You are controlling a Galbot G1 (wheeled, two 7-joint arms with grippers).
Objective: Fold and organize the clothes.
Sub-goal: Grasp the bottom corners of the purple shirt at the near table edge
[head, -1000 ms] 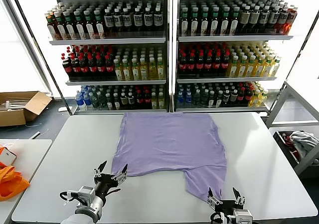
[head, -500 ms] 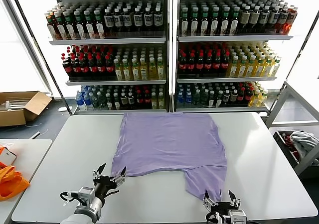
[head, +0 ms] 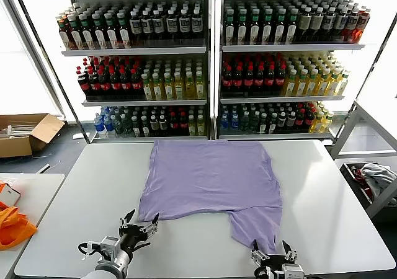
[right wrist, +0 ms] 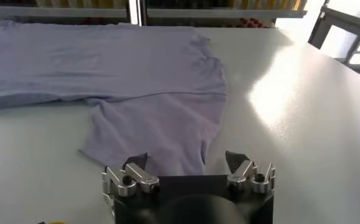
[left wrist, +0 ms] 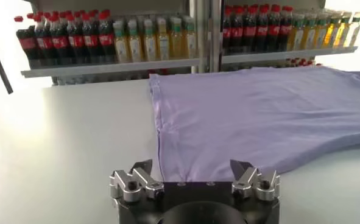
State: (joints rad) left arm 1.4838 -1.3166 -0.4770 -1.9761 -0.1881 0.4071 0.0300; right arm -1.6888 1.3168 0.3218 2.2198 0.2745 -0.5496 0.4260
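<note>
The lavender T-shirt (head: 214,180) lies flat on the white table (head: 322,192), a sleeve flap reaching toward the front right edge. It also shows in the left wrist view (left wrist: 253,115) and the right wrist view (right wrist: 137,79). My left gripper (head: 140,221) is open and empty, low over the table just in front of the shirt's near left corner (left wrist: 173,173). My right gripper (head: 271,252) is open and empty, just in front of the sleeve flap's near edge (right wrist: 161,146). Both also show in their wrist views, the left gripper (left wrist: 192,170) and the right gripper (right wrist: 184,159).
Shelves of bottled drinks (head: 211,62) stand behind the table. A cardboard box (head: 25,133) sits on the floor at left. An orange bag (head: 12,223) lies on a side table at left. A grey-white cloth bundle (head: 375,177) sits in a bin at right.
Both grippers have come down toward the table and sit lower in view. The shirt has not moved.
</note>
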